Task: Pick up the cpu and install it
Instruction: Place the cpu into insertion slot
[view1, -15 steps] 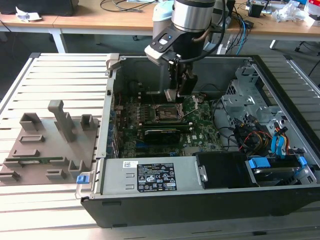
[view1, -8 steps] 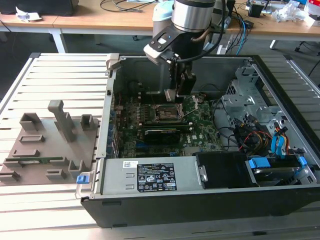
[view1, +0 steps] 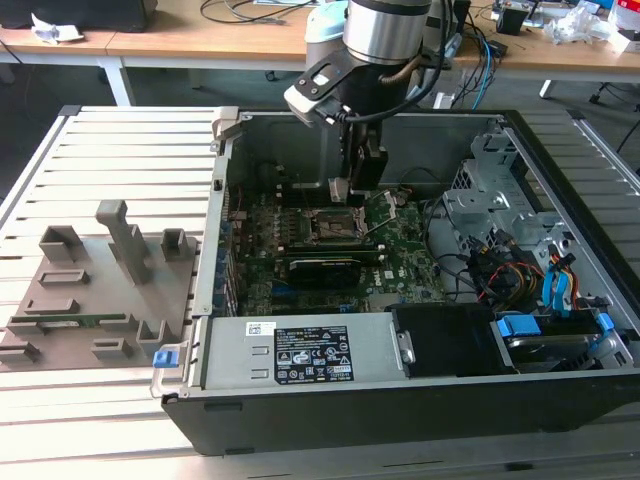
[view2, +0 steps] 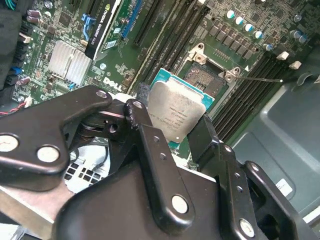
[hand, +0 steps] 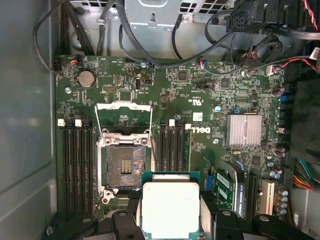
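Observation:
My gripper (view2: 172, 120) is shut on the cpu (view2: 175, 112), a flat square chip with a silvery top and a teal edge, one black finger on each side. In the first wrist view the cpu (hand: 170, 210) hangs above the green motherboard, just beside the open dark socket (hand: 125, 165), whose metal frame (hand: 125, 107) is swung up. In the exterior view the gripper (view1: 342, 188) reaches down into the open computer case (view1: 400, 400), a little above and behind the socket (view1: 335, 228).
A grey fixture plate (view1: 90, 290) with upright blocks lies on the slatted table at the exterior view's left. Inside the case are a graphics card (view1: 330, 268), a heatsink (hand: 244, 131), memory slots (hand: 75, 165), a drive cage (view1: 500, 200) and loose cables (view1: 510, 275).

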